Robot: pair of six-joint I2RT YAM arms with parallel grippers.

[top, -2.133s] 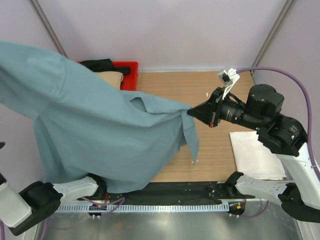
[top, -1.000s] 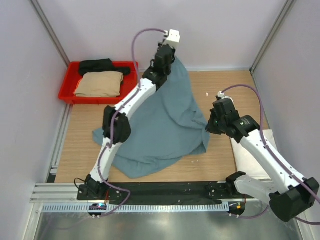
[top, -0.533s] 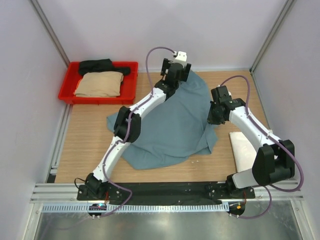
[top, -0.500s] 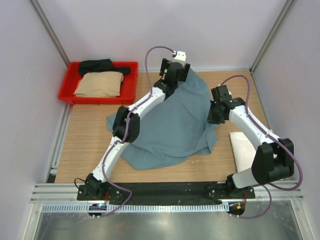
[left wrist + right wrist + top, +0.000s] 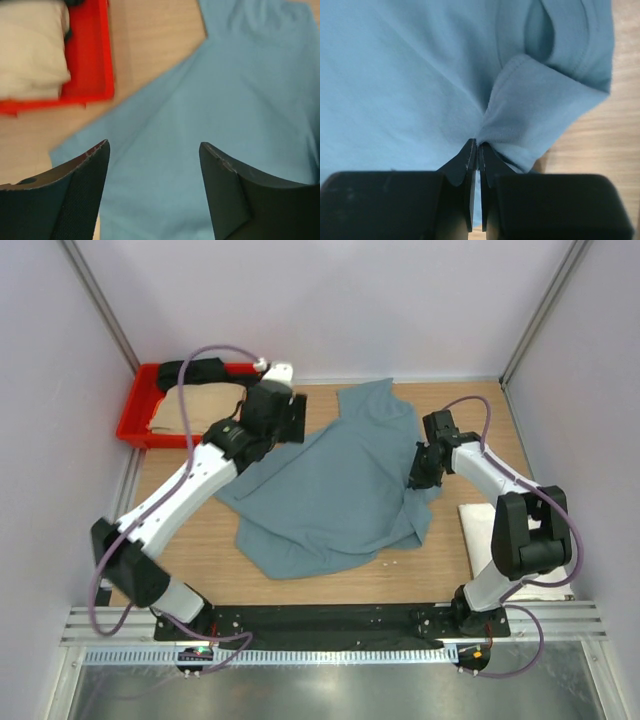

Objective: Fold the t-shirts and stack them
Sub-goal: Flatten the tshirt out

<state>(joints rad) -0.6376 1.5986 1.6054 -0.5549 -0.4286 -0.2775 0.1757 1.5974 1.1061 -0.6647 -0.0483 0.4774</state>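
The teal-blue t-shirt [image 5: 335, 490] lies opened out and creased on the middle of the wooden counter [image 5: 180, 550]. One end of it reaches toward the back wall.

Surroundings:
- A red tray [image 5: 132, 424] stands at the far left corner of the counter. It holds the tan t-shirt [image 5: 212, 398] and, behind it, the black t-shirt [image 5: 196, 370].
- The left arm crosses in front of the tray and hides a small part of the tan t-shirt in the top view.
- The white t-shirt [image 5: 478, 528] lies folded at the right edge, partly hidden by the right arm.

Left hand [image 5: 290, 418]: released. It hangs above the shirt's far left part with its jaws wide apart and nothing between them.

Right hand [image 5: 420, 480]: clenched on the teal-blue t-shirt at its right edge.

View differences:
- The left wrist view shows the left hand [image 5: 154, 147] over blue cloth, with the tray wall [image 5: 102, 55] and the tan t-shirt [image 5: 30, 50] at upper left.
- The right wrist view shows the right hand [image 5: 478, 146] with a puckered fold of cloth running into its nearly closed tips. A stitched hem and bare counter lie to the right.
- The white shirt shows only in the top view.
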